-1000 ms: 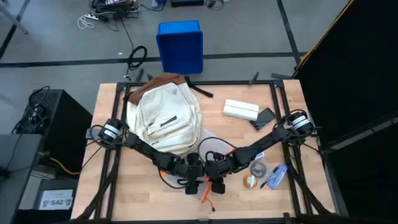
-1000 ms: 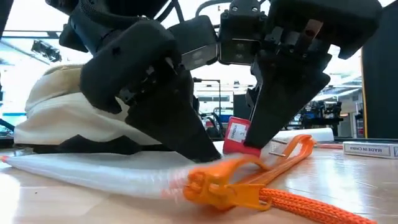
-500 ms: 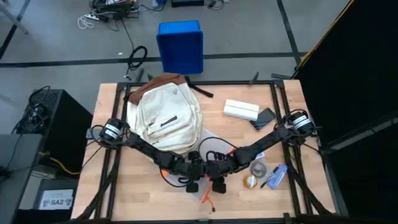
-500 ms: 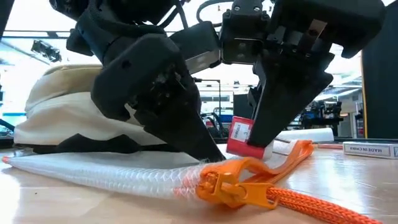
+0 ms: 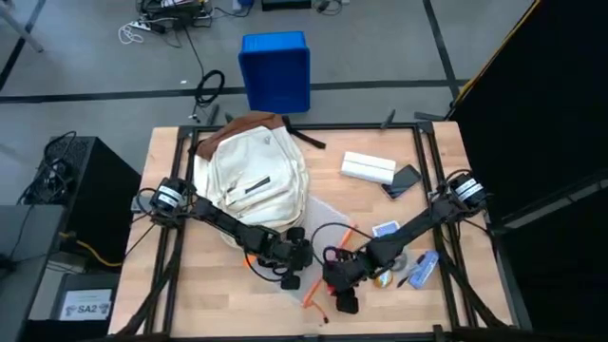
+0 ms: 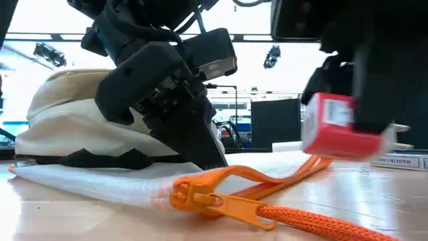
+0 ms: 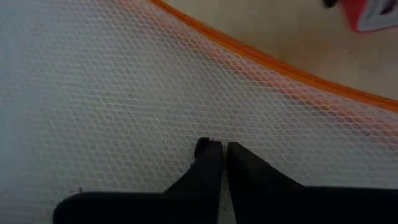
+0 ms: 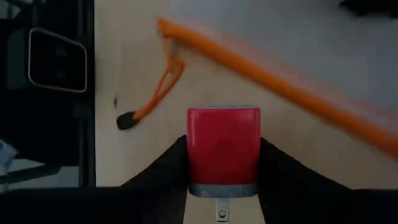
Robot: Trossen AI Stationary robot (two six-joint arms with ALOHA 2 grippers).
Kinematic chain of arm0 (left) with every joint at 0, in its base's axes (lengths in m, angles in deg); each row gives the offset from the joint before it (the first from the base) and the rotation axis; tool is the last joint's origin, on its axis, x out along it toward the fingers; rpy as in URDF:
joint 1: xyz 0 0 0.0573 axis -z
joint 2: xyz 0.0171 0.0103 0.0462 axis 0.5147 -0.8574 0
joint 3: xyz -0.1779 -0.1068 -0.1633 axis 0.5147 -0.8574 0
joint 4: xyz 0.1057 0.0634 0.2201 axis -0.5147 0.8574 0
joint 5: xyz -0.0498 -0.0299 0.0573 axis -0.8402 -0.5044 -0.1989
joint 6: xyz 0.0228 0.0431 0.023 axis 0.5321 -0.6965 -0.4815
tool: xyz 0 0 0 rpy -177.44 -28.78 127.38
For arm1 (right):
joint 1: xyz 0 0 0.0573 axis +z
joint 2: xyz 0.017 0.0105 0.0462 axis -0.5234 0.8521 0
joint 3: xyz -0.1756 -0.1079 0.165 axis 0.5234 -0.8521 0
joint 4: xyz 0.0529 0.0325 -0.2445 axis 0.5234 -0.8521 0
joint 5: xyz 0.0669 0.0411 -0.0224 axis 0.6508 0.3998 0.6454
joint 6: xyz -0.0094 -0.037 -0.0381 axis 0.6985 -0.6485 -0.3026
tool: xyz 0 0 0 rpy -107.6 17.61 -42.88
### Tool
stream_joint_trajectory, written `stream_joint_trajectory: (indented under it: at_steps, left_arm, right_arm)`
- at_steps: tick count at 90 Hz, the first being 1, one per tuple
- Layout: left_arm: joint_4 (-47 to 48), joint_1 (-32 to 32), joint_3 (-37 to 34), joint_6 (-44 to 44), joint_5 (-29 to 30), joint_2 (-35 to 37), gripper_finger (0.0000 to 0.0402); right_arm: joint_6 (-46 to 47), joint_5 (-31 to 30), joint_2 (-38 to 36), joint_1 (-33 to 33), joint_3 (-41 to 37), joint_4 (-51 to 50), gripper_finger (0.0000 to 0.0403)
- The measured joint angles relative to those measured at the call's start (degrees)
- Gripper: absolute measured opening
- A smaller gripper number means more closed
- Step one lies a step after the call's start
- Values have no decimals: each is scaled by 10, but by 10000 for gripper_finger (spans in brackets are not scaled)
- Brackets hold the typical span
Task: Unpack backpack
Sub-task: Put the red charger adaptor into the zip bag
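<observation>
The cream backpack [image 5: 252, 180] lies flat on the table's far left. In front of it lies a clear mesh pouch [image 6: 87, 184] with an orange zip edge [image 7: 280, 68]. My left gripper [image 7: 217, 146] points down onto the pouch, shut. My right gripper [image 8: 224, 155] hovers near the table's front edge, just right of the left one, shut on a red charger block [image 6: 341, 127]. The pouch's orange cord pull [image 8: 152, 99] trails on the wood. My left gripper comes from above, pointing down, with its fingertips [image 7: 208, 149] closed on the pouch's mesh face [image 7: 186, 124], a little inside the zip edge. One layer or several, I cannot tell. The pouch lies on the table. My right gripper pinches the red charger's two opposite sides [image 8: 193, 149] between its two fingers. The grey plug end [image 8: 221, 190] points back toward the wrist. The block is lifted clear of the table and the pouch.
To the right lie a white box [image 5: 368, 168], a dark flat item [image 5: 404, 180], a blue card pack [image 5: 385, 230], a tape roll [image 5: 385, 275] and pens [image 5: 423, 269]. A blue bin [image 5: 275, 68] stands on the floor beyond the far edge.
My left gripper has shut on the pouch's mesh. My right gripper has risen and drawn toward the table's near edge and a little right, carrying the red charger up off the pouch. The pouch's zip end has shifted a little along the table.
</observation>
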Motion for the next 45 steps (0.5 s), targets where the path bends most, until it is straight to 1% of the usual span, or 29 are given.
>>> stream_joint_trajectory:
  at_steps: [8,15,25,37,45]
  left_arm:
    - [3,-6,-1,0,-6,5,0]
    - [9,-8,-2,-1,-10,14,0]
    - [52,-9,-4,-10,-7,42,0]
    - [108,-10,-5,-12,32,81,0]
    - [125,-10,-5,-14,39,101,0]
  right_arm:
    - [3,-2,1,5,0,2,114]
    - [4,-5,16,1,0,8,114]
    - [3,12,41,-14,2,24,114]
    - [-5,26,62,-32,4,44,114]
    - [-18,18,63,-42,3,56,114]
